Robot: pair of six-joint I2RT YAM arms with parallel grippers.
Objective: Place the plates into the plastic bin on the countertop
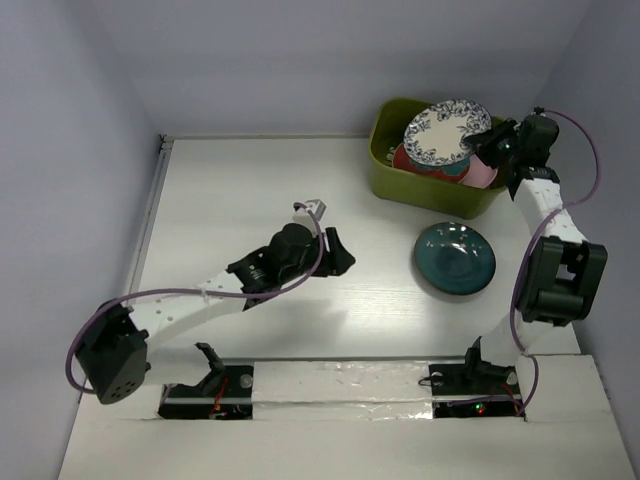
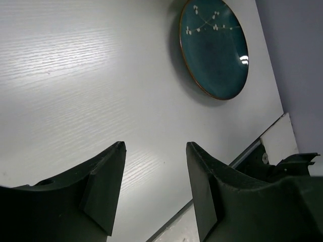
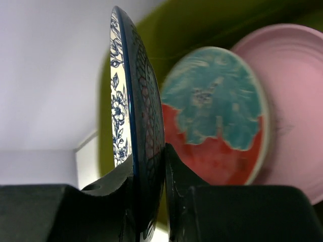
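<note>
Plates: the white floral-rimmed plate (image 1: 447, 132), clenched at its rim by the right fingers (image 3: 194, 201), tilts over the olive bin (image 1: 385, 165), where a red-and-teal plate (image 3: 212, 116) and a pink plate (image 3: 292, 101) lie, perhaps with others beneath. A dark teal plate (image 1: 455, 257) rests on the counter (image 1: 250, 190) nearby. The left fingers (image 2: 106, 186) are released and empty.

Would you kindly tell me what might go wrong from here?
The right hand pinches the white floral plate only by its rim; it may slip and crack against the red-and-teal plate in the bin. The dark teal plate lies flat on the table, so the left hand may struggle to grip it.
</note>
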